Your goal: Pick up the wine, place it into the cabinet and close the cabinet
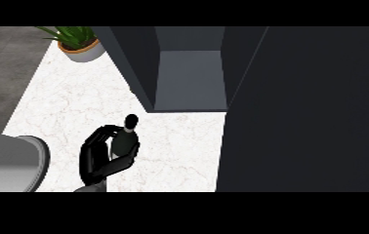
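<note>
The wine bottle [125, 139] is dark with a black cap, and it stands over the white marble counter [79, 101] just in front of the cabinet. My left hand [93, 160] is shut on the bottle's body: the fingers wrap round its far side and the thumb lies along its near side. The neck and cap stick out above the hand. I cannot tell whether the bottle's base touches the counter. The dark cabinet [189, 77] stands open ahead and to the right, showing a bare grey shelf. My right hand is out of view.
The cabinet's open door [296, 111] is a large dark panel that fills the right side. A potted plant [79, 45] sits at the back left. A grey rounded shape [22, 162] lies at the lower left edge.
</note>
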Controlling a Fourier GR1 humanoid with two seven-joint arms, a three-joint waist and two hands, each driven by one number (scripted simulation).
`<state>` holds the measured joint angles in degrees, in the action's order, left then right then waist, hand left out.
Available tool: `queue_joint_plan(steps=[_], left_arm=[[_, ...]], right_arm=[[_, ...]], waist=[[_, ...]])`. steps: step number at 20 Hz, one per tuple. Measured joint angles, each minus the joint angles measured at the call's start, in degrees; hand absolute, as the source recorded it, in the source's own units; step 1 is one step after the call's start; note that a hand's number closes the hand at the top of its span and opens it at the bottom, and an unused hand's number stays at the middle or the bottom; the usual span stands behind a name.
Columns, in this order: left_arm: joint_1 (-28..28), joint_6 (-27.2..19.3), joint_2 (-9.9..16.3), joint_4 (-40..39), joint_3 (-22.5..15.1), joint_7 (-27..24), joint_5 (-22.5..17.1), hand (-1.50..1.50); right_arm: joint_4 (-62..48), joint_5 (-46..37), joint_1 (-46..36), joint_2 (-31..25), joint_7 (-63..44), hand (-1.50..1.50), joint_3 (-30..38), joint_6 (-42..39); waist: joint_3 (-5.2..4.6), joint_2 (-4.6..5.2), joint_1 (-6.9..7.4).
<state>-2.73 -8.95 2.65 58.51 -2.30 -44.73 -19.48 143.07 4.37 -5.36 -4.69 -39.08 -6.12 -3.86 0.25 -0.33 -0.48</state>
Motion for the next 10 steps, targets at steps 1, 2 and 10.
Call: queue_joint_plan(steps=[1, 2, 10], left_arm=[[-0.4, 1.0, 1.2, -0.3, 0.0, -0.2, 0.4, 1.5], [-0.2, 2.2, 2.4, 0.2, -0.3, 0.2, 0.7, 1.5], [-0.6, 14.5, 11.7, 1.5, -0.2, 4.3, 0.2, 1.5]], right_arm=[[-0.1, 0.0, -0.5, -0.2, -0.2, -1.5, 0.3, -0.1], [-0.2, 0.1, -0.1, -0.5, 0.4, -1.5, 1.2, -0.6], [-0.6, 0.1, -0.8, -0.1, 0.5, -1.5, 1.5, -0.9]], waist=[[0.0, 0.0, 0.03], [0.0, -0.01, 0.06], [-0.17, 0.16, 0.23]])
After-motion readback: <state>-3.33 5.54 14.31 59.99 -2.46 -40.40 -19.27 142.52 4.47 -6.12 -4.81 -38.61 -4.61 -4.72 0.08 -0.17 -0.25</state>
